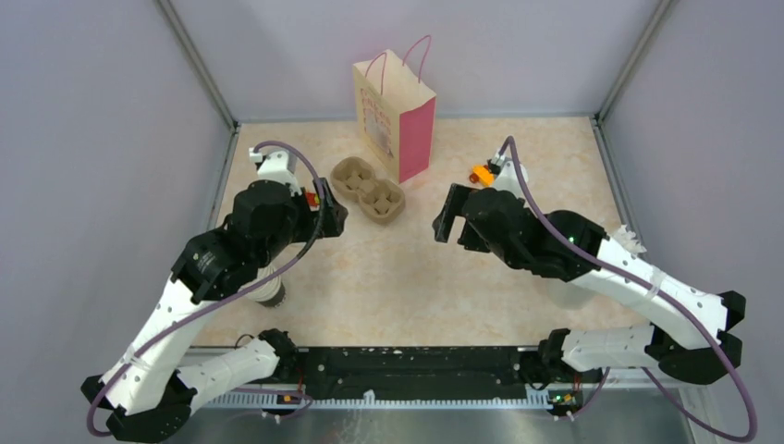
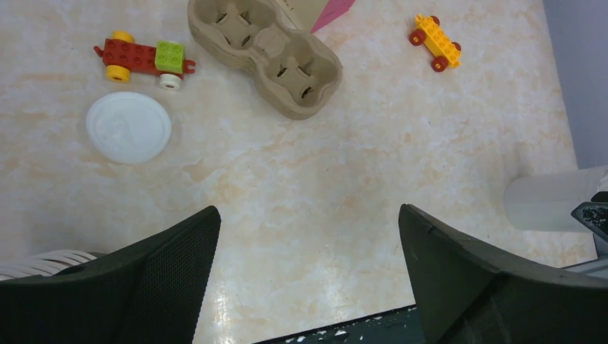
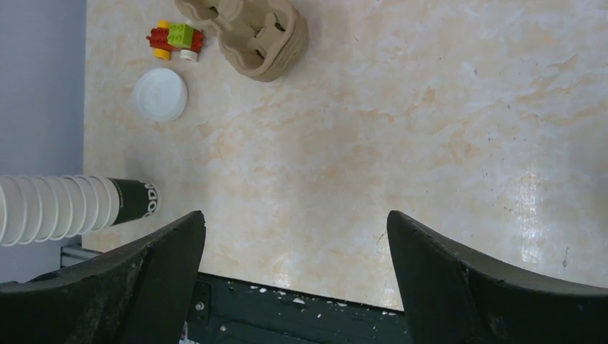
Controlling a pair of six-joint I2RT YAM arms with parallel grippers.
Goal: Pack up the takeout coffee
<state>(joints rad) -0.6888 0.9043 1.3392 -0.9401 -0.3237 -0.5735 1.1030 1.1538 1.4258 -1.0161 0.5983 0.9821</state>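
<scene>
Looking down past the left gripper [image 2: 308, 279], its two black fingers [image 2: 172, 287] are spread wide at the bottom of the shot, with only bare marbled table [image 2: 308, 186] between them. Up top sits the cardboard carrier [image 2: 265, 54], both of its wells unfilled. Just left of it is a red toy car [image 2: 143, 57] with a green block on it. Right below the car is a round white lid [image 2: 129, 127], face up, though I can't tell what's under it. A pink bag corner [image 2: 331, 11] pokes in behind the carrier. A yellow toy car [image 2: 435, 41] sits well off to the right. A white cup [image 2: 548, 201] is cut off at the right edge, and stacked cup rims [image 2: 43, 261] peek in at lower left.
</scene>
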